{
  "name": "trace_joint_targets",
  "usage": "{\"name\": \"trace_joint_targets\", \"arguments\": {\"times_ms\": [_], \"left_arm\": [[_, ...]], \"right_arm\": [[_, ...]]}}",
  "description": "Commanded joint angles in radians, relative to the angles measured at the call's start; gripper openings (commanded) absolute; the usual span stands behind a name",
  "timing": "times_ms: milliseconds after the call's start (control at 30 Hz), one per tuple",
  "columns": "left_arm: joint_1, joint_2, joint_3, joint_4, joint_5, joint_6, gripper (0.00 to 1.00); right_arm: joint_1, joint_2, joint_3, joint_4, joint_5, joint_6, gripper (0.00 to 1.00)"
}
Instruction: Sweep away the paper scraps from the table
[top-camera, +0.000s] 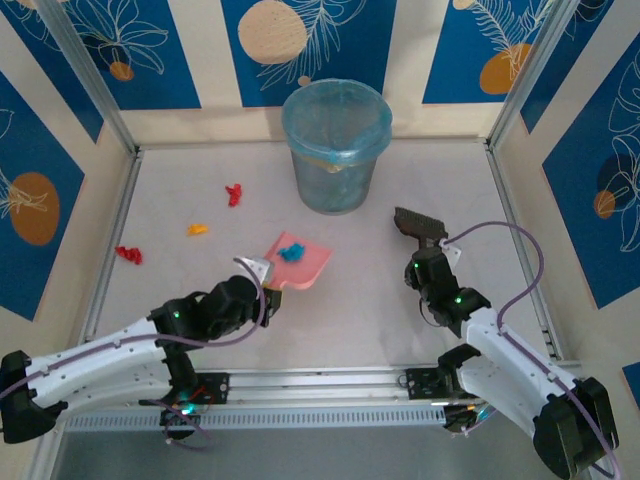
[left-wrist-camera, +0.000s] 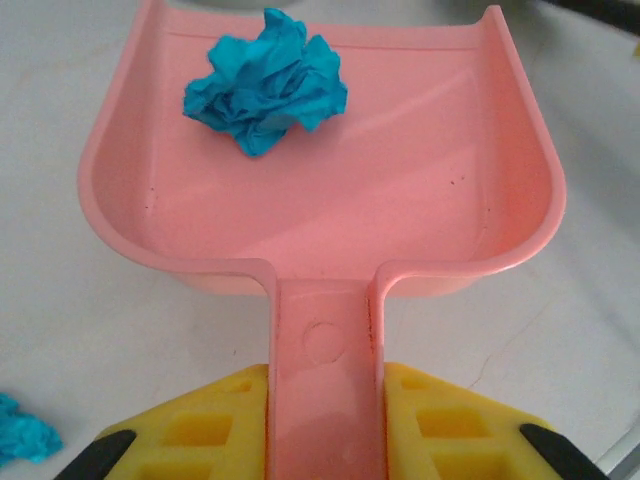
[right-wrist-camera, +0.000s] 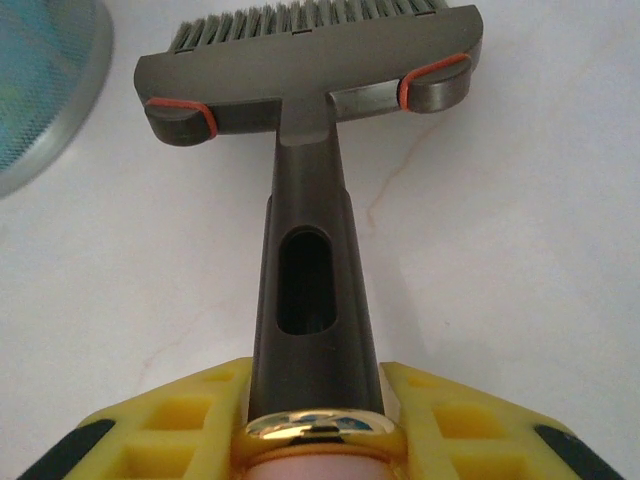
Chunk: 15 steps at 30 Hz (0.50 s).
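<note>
One scrap (left-wrist-camera: 265, 80) in away-pointing dustpan (left-wrist-camera: 400, 180) gripped by left gripper (left-wrist-camera: 325, 430); right gripper (right-wrist-camera: 315, 425) grips brush (right-wrist-camera: 305, 80).

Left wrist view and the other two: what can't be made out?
Left wrist: blue crumpled paper scrap, cut off by the lower-left corner.
Right wrist: dark grey plastic brush, bristles mostly hidden behind its head.
Top external: translucent blue-lined bin, contents blurred by the liner.

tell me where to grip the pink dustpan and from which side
Grip the dustpan by its handle, coming from behind, opposite the open lip. The handle is a narrow flat strip that fits between two fingers; the scoop is far too wide. The left gripper holds it that way, blue scrap inside.
</note>
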Motion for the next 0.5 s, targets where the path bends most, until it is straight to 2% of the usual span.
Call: {"name": "trace_joint_targets", "arguments": {"times_ms": [0, 300, 467], "left_arm": [[-0.009, 0.058, 0.160, -0.087, -0.058, 0.035, 0.00], [0.004, 0.402, 0.706, -0.254, -0.124, 0.117, 0.00], [0.078, 0.607, 1.026, -0.327, -0.059, 0.137, 0.00]], "right_arm": [[-0.006, 0.030, -0.008, 0.118, -0.016, 0.004, 0.00], [-0.006, 0.139, 0.022, 0.132, -0.064, -0.004, 0.00], [-0.007, 0.157, 0.026, 0.136, -0.067, -0.011, 0.00]]}}
